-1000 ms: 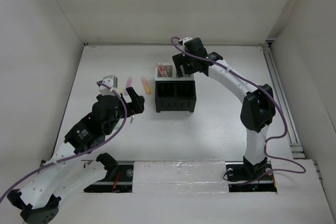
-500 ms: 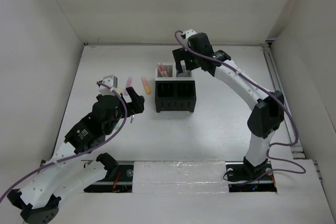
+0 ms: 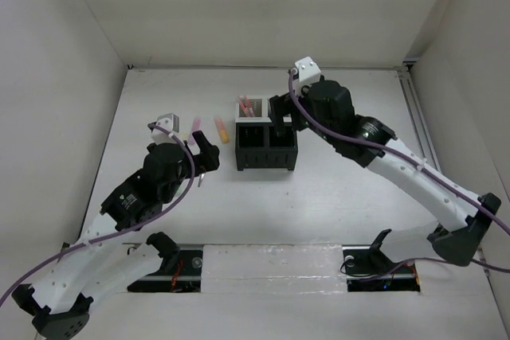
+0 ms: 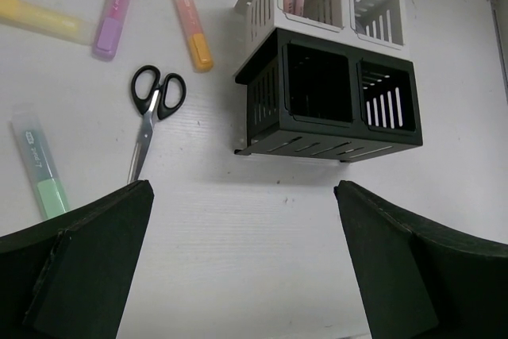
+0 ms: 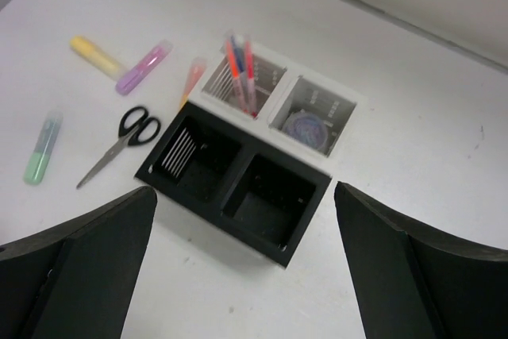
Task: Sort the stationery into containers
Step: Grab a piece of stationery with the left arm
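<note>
The organiser block [image 3: 266, 166] has two white compartments at the back and two black ones in front. The left white compartment [image 5: 220, 78] holds red and orange pens [image 5: 240, 69]. The right white one [image 5: 343, 113] holds a small round grey item [image 5: 308, 129]. Both black compartments [image 5: 313, 190] are empty. Yellow [image 4: 44, 19], pink [image 4: 111, 17], orange [image 4: 193, 29] and green [image 4: 40, 172] highlighters and black-handled scissors [image 4: 151, 113] lie on the table left of the block. My left gripper [image 3: 203, 157] is open above the table, beside the scissors. My right gripper [image 3: 283, 113] is open above the block.
White walls close in the table [image 3: 335, 181] at the left, back and right. A metal rail [image 3: 426, 149] runs along the right edge. The left arm's body covers the scissors and the green highlighter in the top view.
The right arm has swung its elbow down and out to the right, and its gripper has drawn back from the white compartments toward the black ones. The left arm has not moved.
</note>
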You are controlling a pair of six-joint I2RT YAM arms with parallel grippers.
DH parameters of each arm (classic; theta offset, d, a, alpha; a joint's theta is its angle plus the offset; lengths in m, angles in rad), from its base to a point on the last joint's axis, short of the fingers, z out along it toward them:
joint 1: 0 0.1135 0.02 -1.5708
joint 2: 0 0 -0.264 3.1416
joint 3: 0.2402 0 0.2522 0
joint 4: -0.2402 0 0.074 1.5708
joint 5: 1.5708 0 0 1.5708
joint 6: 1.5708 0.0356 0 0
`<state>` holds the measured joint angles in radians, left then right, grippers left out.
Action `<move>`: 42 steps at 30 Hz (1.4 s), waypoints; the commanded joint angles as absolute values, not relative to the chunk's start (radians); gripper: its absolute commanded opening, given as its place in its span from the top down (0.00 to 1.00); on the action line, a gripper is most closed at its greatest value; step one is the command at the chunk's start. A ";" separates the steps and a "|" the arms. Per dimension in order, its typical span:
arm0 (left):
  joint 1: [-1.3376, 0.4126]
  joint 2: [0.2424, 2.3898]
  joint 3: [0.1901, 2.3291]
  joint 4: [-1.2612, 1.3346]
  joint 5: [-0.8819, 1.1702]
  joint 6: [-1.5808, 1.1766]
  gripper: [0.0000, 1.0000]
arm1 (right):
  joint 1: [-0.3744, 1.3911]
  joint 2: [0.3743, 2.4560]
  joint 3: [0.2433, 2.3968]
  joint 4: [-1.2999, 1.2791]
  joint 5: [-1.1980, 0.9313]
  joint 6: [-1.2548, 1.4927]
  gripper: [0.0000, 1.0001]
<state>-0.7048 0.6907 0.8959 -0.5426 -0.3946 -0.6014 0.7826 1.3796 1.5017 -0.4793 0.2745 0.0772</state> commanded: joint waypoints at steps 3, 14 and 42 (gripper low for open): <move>-0.699 0.647 0.902 -0.537 -0.491 -0.635 0.00 | 0.873 1.218 1.376 -0.419 0.405 0.115 0.00; -0.180 1.072 1.042 -0.513 -0.203 -0.485 0.02 | 0.916 1.065 1.261 -0.393 0.400 0.127 0.00; -0.104 1.643 1.144 -0.462 0.023 -0.371 0.21 | 0.761 1.131 1.141 -0.267 0.055 0.081 0.00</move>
<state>-0.1055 1.6341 1.1389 -0.4599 -0.0036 -0.3923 0.7650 1.1217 1.1355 -0.3275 0.0883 0.1001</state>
